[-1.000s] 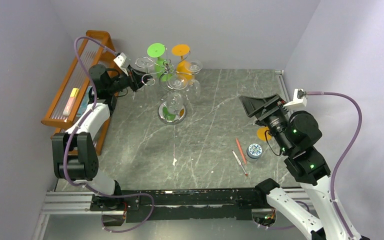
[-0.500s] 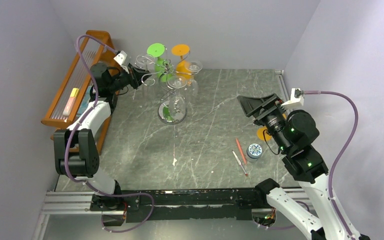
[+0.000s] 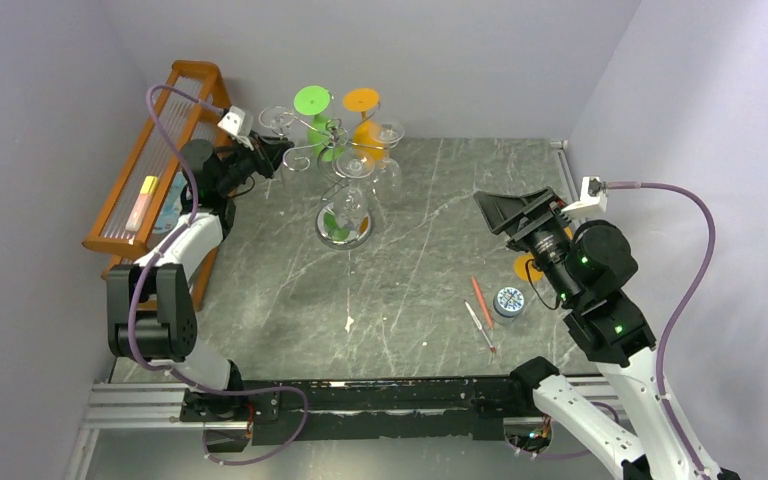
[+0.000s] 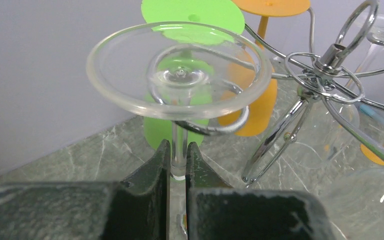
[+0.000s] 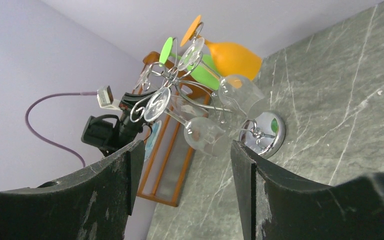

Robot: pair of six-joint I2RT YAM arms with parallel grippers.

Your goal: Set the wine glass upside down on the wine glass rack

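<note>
A: What sits along the left edge of the grey marbled desk (image 3: 415, 255)?

B: An orange wooden slatted rack (image 3: 196, 75), with a yellow stick (image 3: 144, 200) lying in it.

A: And near the right edge?

B: A red pen (image 3: 481, 302) just beside a silver one (image 3: 479, 328), a small round tin (image 3: 508, 301) and an orange disc (image 3: 524, 268).

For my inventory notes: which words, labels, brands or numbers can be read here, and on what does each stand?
None can be read.
The round tin bears a blue print, too small to read.
The wine glass, the wine glass rack and the table show no writing.
</note>
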